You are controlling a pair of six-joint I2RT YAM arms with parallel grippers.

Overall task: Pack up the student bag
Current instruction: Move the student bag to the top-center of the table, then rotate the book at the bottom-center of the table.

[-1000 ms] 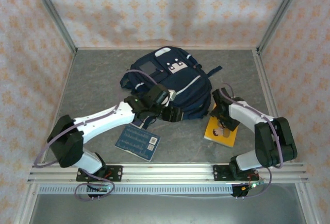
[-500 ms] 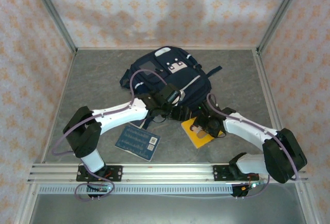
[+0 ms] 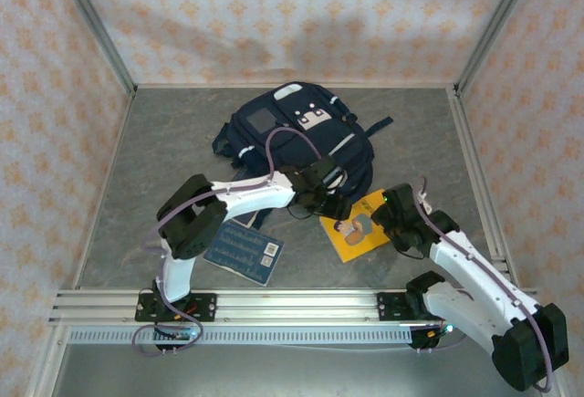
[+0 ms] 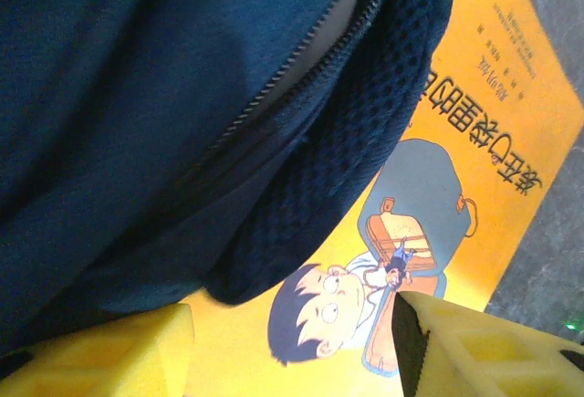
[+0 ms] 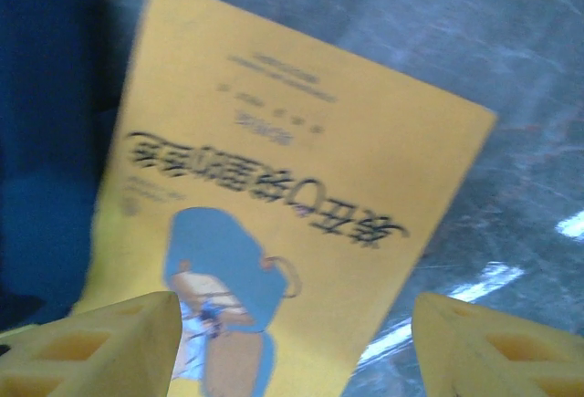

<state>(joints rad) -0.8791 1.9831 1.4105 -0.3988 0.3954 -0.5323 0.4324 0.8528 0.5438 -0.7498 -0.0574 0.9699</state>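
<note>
Navy fabric marks the student bag (image 3: pixel 292 137), which lies on the grey surface (image 3: pixel 164 160) in the upper middle of the overhead frame. Its zip mouth (image 4: pixel 301 59) is at the bag's lower edge. The left claw (image 3: pixel 328 203) sits there with its jaws apart; the mesh lip lies between them, and as far as I can see nothing is pinched. Just lower right, the yellow book (image 3: pixel 359 231) lies with one corner under that lip. The right claw (image 5: pixel 294 324) straddles the book's near end, jaws wide and gripping nothing. The step looks like feeding the book into the mouth. To do it well, the left claw should close on the lip and lift it clear. The right claw should then push the book flat and straight, so its corner does not catch the mesh.
</note>
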